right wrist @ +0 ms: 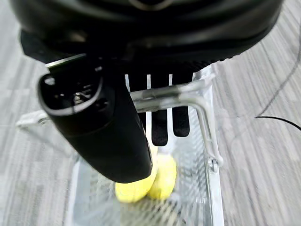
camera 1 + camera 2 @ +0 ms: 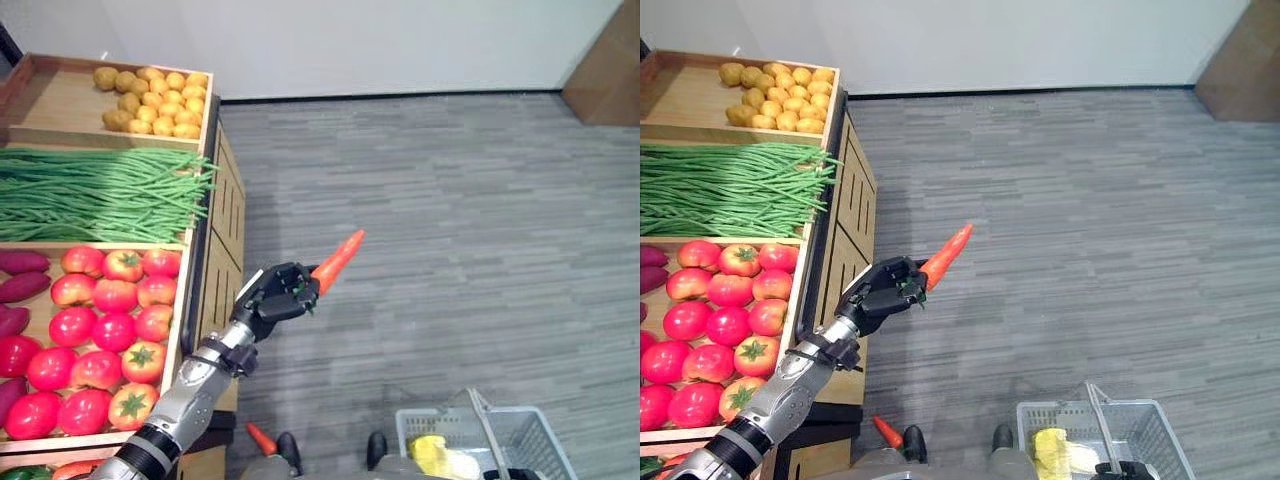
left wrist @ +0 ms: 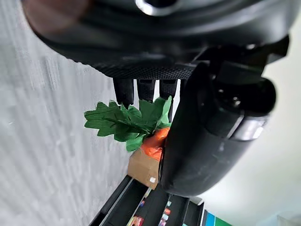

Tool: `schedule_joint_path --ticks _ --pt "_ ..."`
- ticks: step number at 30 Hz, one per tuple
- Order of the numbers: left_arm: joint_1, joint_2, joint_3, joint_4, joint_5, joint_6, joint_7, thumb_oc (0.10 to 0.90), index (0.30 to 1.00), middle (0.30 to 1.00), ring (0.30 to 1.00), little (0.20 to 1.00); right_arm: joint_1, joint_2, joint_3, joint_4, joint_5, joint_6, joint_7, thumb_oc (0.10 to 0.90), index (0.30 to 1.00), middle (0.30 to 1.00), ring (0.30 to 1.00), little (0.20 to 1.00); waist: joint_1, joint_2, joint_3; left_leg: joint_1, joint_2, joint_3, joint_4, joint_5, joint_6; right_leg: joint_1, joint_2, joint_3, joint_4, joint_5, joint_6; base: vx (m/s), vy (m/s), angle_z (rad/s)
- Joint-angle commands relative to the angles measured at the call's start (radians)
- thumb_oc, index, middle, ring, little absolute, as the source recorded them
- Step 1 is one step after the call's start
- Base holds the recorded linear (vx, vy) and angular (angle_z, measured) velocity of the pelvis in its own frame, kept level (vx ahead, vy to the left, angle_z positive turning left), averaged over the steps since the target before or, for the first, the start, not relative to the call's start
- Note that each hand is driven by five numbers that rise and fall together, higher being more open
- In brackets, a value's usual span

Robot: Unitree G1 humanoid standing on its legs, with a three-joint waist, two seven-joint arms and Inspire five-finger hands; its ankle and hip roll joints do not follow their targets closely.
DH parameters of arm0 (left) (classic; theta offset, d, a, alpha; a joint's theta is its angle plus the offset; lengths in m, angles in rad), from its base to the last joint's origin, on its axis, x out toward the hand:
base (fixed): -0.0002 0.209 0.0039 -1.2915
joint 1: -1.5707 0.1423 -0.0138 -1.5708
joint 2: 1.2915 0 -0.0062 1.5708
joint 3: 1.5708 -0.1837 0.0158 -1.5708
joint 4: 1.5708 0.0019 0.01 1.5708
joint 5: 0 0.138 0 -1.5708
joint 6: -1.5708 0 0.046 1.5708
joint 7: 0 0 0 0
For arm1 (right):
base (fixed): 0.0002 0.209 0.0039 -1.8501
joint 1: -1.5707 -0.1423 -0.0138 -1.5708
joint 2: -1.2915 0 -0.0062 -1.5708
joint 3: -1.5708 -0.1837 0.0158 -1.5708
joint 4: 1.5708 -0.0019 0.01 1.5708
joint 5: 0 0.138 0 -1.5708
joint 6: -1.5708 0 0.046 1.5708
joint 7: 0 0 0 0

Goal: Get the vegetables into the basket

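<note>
**Holding a carrot out over the floor, basket at the ready**

The left hand (image 2: 278, 293) is out past the front edge of the wooden produce stand (image 2: 222, 215), above the grey floor (image 2: 460, 230). Its fingers and thumb are curled round the top end of a carrot (image 2: 338, 259), whose orange root slants up and away from the hand; the left wrist view shows the green leaves (image 3: 128, 120) bunched between fingers and thumb.

The right hand (image 1: 113, 117) is closed on the metal handle (image 1: 174, 96) of a plastic shopping basket (image 2: 520, 430), which sits low near the robot, well apart from the carrot. The handle bar runs across under the curled fingers. A yellow item (image 1: 148, 181) lies in the basket's bottom; what it is cannot be told.

On the stand, the far compartment holds potatoes (image 2: 155, 98) heaped in the corner nearest the floor-side edge. The next section is filled with long green beans (image 2: 100, 192) lying crosswise, their tips reaching over the front edge. The nearer compartment holds red tomatoes (image 2: 100, 335) in rows, with purple sweet potatoes (image 2: 22, 275) along its far-left side.

A second carrot (image 2: 261, 437) lies on the floor close to the foot of the stand.
</note>
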Motion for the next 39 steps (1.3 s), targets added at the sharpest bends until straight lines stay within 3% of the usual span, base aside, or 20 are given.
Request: schedule_joint_path --ticks 1,9,18,27,30,32,39 --pt "-0.060 0.017 0.057 -0.177 0.025 -0.074 -0.049 0.400 0.300 0.300 0.300 0.300 -0.042 -0.125 0.005 0.013 -0.011 -0.028 -0.041 0.400 0.300 0.300 0.300 0.300 0.041 -0.019 -0.030 0.025 0.085 -0.038 -0.004 0.077 -0.093 -0.073 -0.064 0.009 0.018 0.176 0.078 0.00 -0.100 0.15" --pt "-0.085 0.037 0.027 -0.213 0.048 -0.073 -0.061 0.400 0.300 0.300 0.300 0.300 -0.156 -0.210 0.064 -0.092 -0.016 -0.062 -0.041 0.400 0.300 0.300 0.300 0.300 0.046 -0.017 -0.062 0.029 0.113 -0.055 -0.013 0.064 -0.102 -0.045 -0.048 -0.009 -0.007 0.136 0.065 0.00 -0.059 0.09" --pt "-0.143 0.040 -0.014 -0.223 0.099 -0.078 -0.050 0.400 0.300 0.300 0.300 0.300 -0.311 -0.246 0.225 -0.391 -0.071 -0.100 -0.039 0.400 0.300 0.300 0.300 0.300 0.042 -0.003 -0.083 0.048 0.118 -0.042 -0.013 0.053 -0.103 -0.033 -0.045 0.002 -0.024 0.133 0.058 0.00 -0.004 0.01" --pt "-0.252 0.099 -0.094 -0.267 0.112 -0.078 -0.079 0.400 0.300 0.300 0.300 0.300 -0.456 -0.347 0.377 -0.549 -0.195 -0.105 -0.016 0.400 0.300 0.300 0.300 0.300 0.032 0.005 -0.092 0.067 0.114 -0.018 -0.013 0.040 -0.101 -0.037 -0.050 0.026 -0.029 0.141 0.062 0.00 0.009 -0.06" --pt "-0.302 0.139 -0.137 -0.289 0.114 -0.079 -0.103 0.400 0.300 0.300 0.300 0.300 -0.502 -0.424 0.456 -0.680 -0.247 -0.121 0.019 0.400 0.300 0.300 0.300 0.300 0.023 0.005 -0.093 0.073 0.114 -0.007 -0.013 0.035 -0.102 -0.042 -0.052 0.035 -0.029 0.147 0.066 -0.01 0.009 -0.09" --pt "-0.351 0.170 -0.185 -0.303 0.128 -0.085 -0.120 0.400 0.300 0.300 0.300 0.300 -0.546 -0.457 0.505 -0.736 -0.236 -0.135 0.046 0.400 0.300 0.300 0.300 0.300 0.020 0.003 -0.095 0.074 0.114 -0.002 -0.013 0.033 -0.104 -0.045 -0.052 0.039 -0.029 0.151 0.068 -0.01 0.002 -0.08" --pt "-0.414 0.210 -0.227 -0.327 0.187 -0.101 -0.123 0.400 0.300 0.300 0.300 0.300 -0.584 -0.468 0.497 -0.852 -0.123 -0.150 0.086 0.400 0.300 0.300 0.300 0.300 0.016 0.005 -0.097 0.079 0.118 0.010 -0.013 0.033 -0.107 -0.048 -0.049 0.043 -0.032 0.150 0.068 0.00 -0.003 -0.10"
